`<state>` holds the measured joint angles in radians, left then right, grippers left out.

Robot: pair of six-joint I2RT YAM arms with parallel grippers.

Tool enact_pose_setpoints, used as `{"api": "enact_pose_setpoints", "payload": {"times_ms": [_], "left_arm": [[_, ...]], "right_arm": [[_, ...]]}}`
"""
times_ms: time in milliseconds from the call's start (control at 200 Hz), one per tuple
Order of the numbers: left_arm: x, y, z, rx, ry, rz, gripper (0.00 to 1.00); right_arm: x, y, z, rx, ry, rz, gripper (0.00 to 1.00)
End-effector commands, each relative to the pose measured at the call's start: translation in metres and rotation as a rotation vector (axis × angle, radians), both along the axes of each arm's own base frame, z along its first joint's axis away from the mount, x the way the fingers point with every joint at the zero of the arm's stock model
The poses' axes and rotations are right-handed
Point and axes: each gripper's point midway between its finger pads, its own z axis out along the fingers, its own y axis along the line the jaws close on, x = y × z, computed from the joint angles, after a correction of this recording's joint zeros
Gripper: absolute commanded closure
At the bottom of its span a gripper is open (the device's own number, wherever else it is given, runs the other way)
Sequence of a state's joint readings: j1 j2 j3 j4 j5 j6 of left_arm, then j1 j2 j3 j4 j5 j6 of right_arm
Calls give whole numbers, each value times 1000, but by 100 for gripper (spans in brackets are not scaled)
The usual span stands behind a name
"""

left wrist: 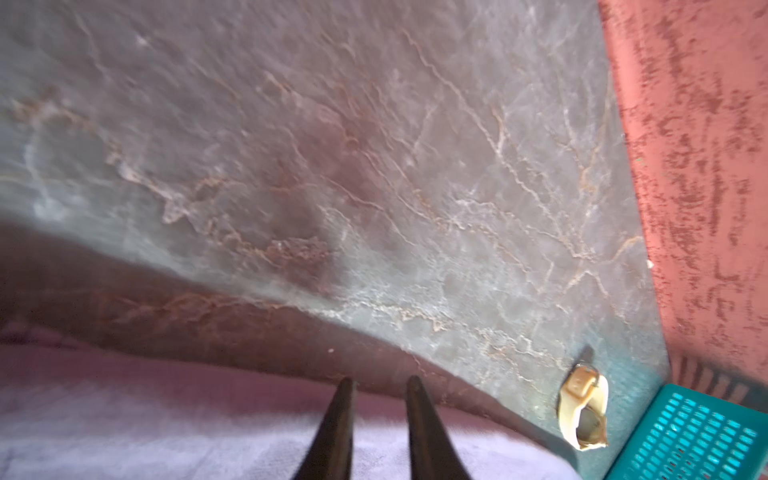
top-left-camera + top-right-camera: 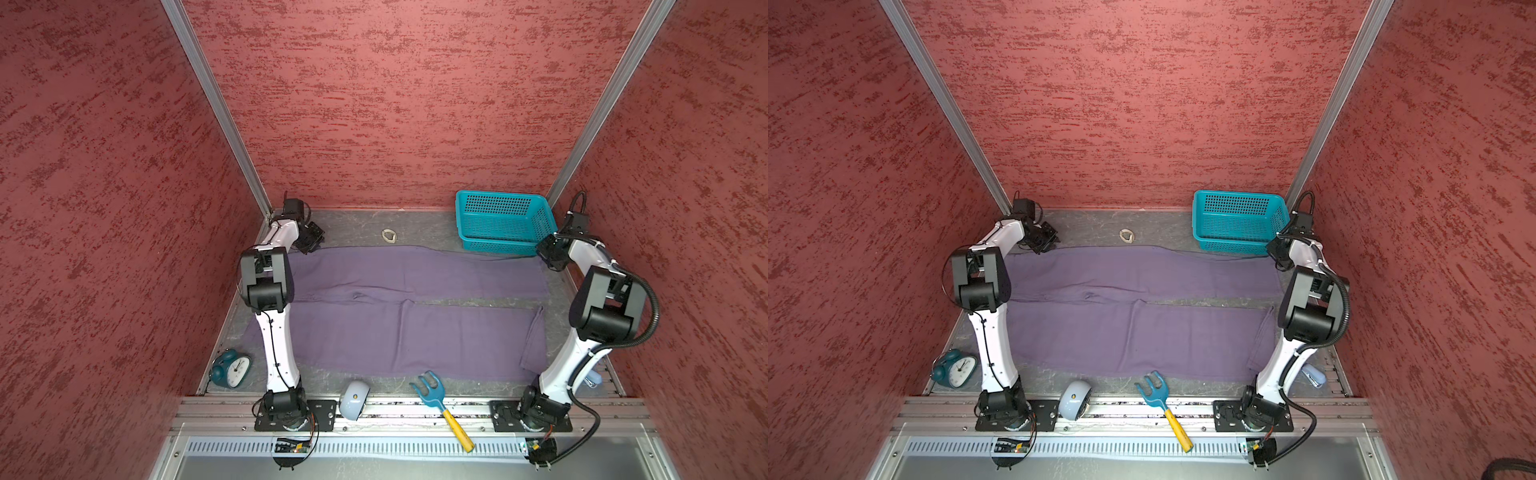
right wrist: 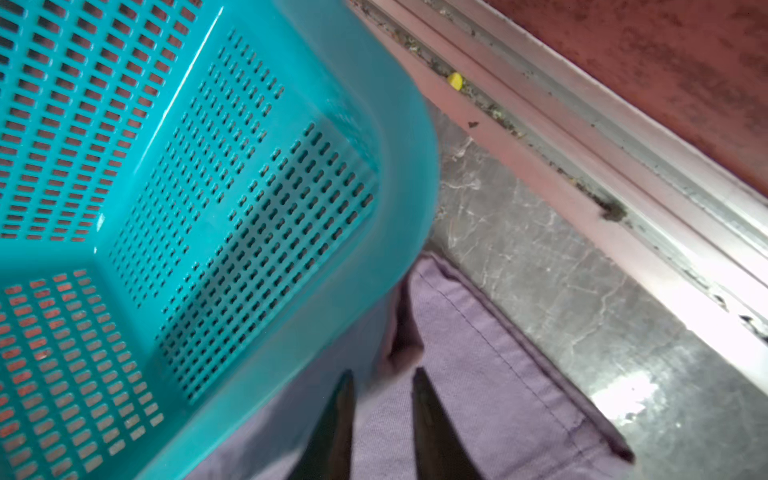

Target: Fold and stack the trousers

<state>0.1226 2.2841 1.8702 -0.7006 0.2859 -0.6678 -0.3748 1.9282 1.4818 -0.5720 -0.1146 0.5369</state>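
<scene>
Basket (image 2: 500, 246) just beside far leg of trousers (image 2: 415, 332), back right

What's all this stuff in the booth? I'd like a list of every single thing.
trousers: one, muted purple, spread flat mid-table, legs pointing right
basket: one, teal, far right corner
wristwatch: one, beige, far side, beyond the trousers
alarm clock: one, dark teal, white face, near left corner
round gadget: one, pale blue, on the near rail
toy rake: one, blue head, yellow handle, across the near rail
small object: one, pale blue, near right; unidentifiable
table: one, grey marbled
walls: three, mottled red
left gripper: one, black, open, over the trousers' far left edge
right gripper: one, black, open, over the far right trouser hem, beside the basket
</scene>
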Motion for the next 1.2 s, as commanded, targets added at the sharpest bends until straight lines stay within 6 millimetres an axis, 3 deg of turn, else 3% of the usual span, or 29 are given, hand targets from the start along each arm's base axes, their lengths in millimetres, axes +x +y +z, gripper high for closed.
{"api": "enact_pose_setpoints", "payload": {"times_ms": [0, 140, 421, 586, 746, 992, 1012, 1072, 1197], "left_arm": [[-9, -1, 7, -7, 6, -12, 67], [-25, -8, 8, -20, 12, -19, 65], [-73, -31, 13, -6, 30, -80, 65], [-103, -30, 12, 20, 49, -86, 57], [-114, -28, 4, 3, 54, -74, 55], [-115, -34, -6, -40, 58, -80, 55], [-116, -34, -7, -43, 60, -79, 55], [-118, -35, -10, -53, 60, -67, 54], [-120, -39, -19, -90, 56, -51, 53]], "right_arm": [[-15, -8, 12, -67, 1, -15, 62], [-45, -1, 6, -99, 49, 8, 49], [-97, 16, -34, -95, 153, 33, 57], [-107, 17, -56, -85, 225, 37, 51], [-104, 16, -67, -79, 256, 31, 51], [-101, 19, -85, -93, 306, 22, 70], [-100, 20, -87, -96, 314, 24, 74], [-101, 23, -89, -104, 343, 36, 100], [-108, 29, -84, -141, 394, 65, 100]]}}
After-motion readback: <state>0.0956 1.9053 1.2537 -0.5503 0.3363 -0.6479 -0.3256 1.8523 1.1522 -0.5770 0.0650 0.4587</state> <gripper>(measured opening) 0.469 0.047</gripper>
